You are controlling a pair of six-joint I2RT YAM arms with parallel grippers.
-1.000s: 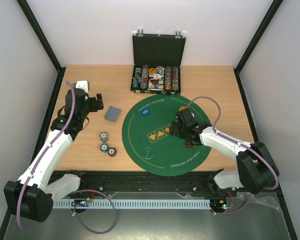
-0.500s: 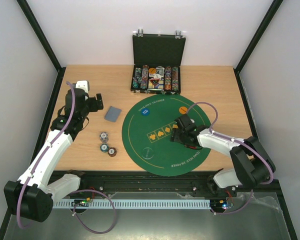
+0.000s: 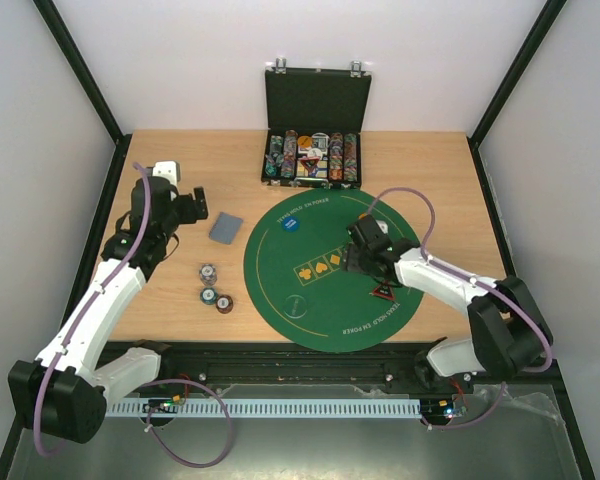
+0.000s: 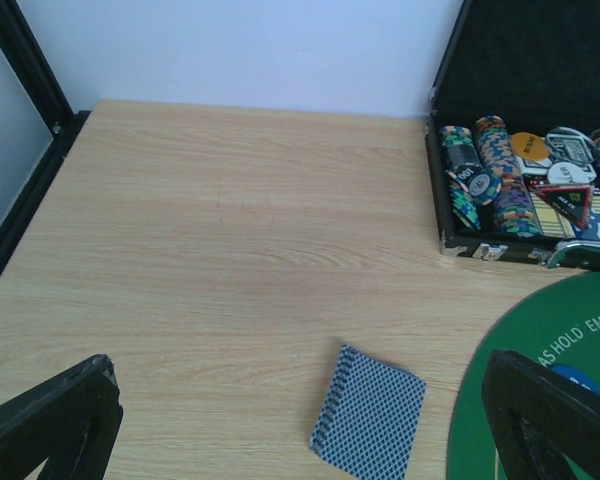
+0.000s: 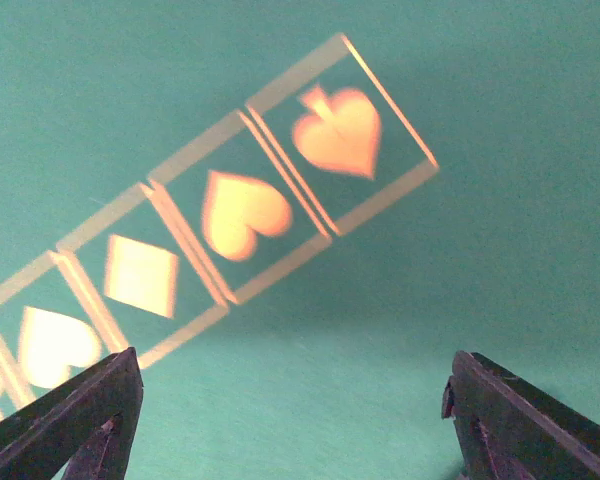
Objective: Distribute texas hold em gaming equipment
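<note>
A grey-blue-backed deck of playing cards (image 3: 225, 228) lies on the wood just left of the round green mat (image 3: 280, 290). My left gripper (image 3: 198, 207) hovers beside it, open and empty. In the left wrist view the deck (image 4: 375, 420) sits between the wide fingers of that gripper (image 4: 300, 432). Three striped poker chips (image 3: 213, 290) lie near the mat's left rim. A blue button (image 3: 292, 224) rests on the mat. The black-and-red triangular marker (image 3: 383, 293) lies on the mat by my right forearm. My right gripper (image 3: 352, 260) is open over the printed suit symbols (image 5: 240, 210), holding nothing (image 5: 298, 425).
The black hinged case (image 3: 313, 100) stands open at the back, its rows of chips (image 4: 490, 180) facing me. Black frame posts (image 3: 85, 80) bound the table on the left and right. The right arm's cable (image 3: 420, 205) loops above the mat.
My right gripper has shifted a little toward the back of the mat, and the triangular marker shows again beside the forearm. The left arm has not moved.
</note>
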